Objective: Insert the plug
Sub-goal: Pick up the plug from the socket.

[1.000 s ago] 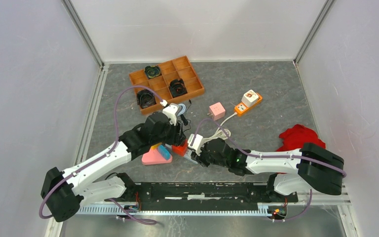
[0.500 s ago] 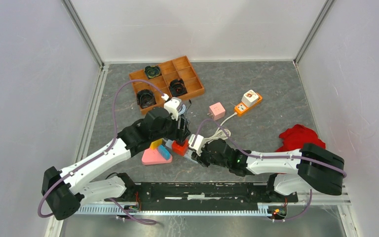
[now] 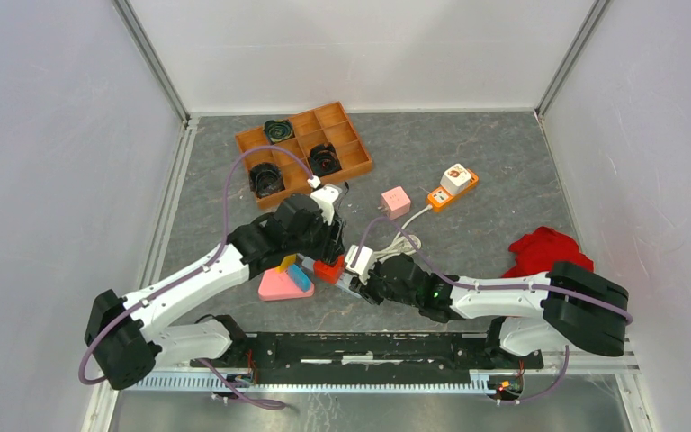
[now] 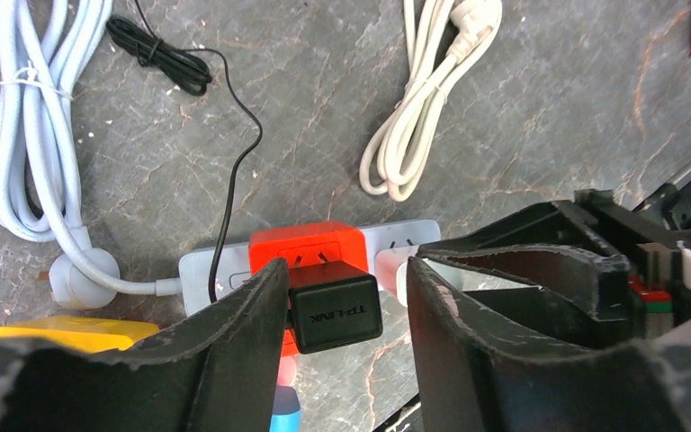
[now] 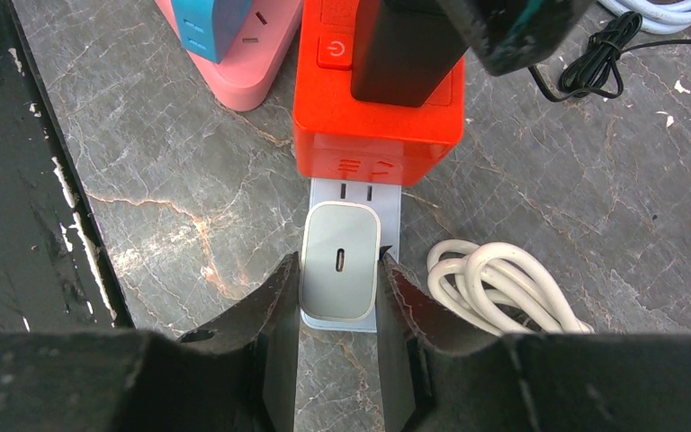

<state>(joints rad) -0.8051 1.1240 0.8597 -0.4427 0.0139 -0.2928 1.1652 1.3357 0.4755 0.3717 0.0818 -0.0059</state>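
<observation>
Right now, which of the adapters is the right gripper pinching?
The white charger with the oval port, pinched by the right gripper; the black adapter stands on the red block.

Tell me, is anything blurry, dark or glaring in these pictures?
Top view: even soft light, faint shadows, sharp. Left wrist view: the left fingers loom dark and slightly soft, yet lettering on the black adapter reads clearly. Right wrist view: the white charger is crisp; no harsh glare.

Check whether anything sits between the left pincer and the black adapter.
Nothing visible does. The left pincer straddles the black adapter on the orange socket block, with one finger against its side and a gap at the other.
</observation>
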